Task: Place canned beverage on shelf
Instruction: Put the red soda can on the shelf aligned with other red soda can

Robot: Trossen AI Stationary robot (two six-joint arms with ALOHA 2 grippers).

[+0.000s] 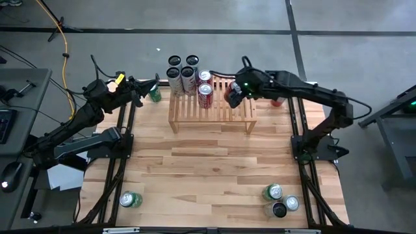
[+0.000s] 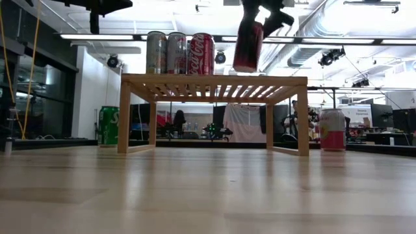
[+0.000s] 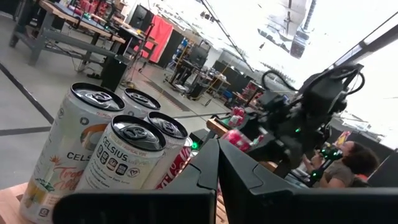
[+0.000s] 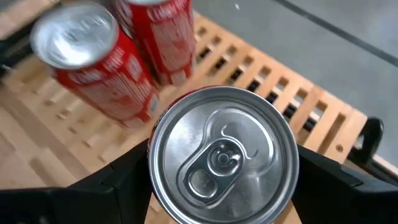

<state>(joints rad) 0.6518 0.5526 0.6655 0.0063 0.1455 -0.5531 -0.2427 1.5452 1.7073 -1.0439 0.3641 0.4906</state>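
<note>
The light-wood shelf [image 1: 211, 109] stands at the table's far middle. Several cans [image 1: 188, 77] stand on its left end, two of them red [image 4: 124, 62]. My right gripper [image 1: 233, 95] is over the shelf's middle, shut on a red canned beverage [image 2: 248, 47] that hangs just above the slatted top [image 2: 214, 80]. My left gripper [image 3: 217, 180] waits shut, raised, off the shelf's left end [image 1: 151, 86], touching nothing. My right gripper pinches the red can by its side wall just under the top rim [image 4: 153, 171], one finger [image 4: 121, 180] on each side. The fingers slant down from above and from the table's right. The can hangs slightly tilted, lid toward the wrist, clear of the shelf.
A green can [image 2: 108, 125] stands on the table by the shelf's left leg, a pink-red one [image 2: 332, 130] right of the shelf. A green can [image 1: 130, 199] stands near-left; three cans [image 1: 279, 201] stand near-right. The shelf's right half [image 1: 242, 109] is bare.
</note>
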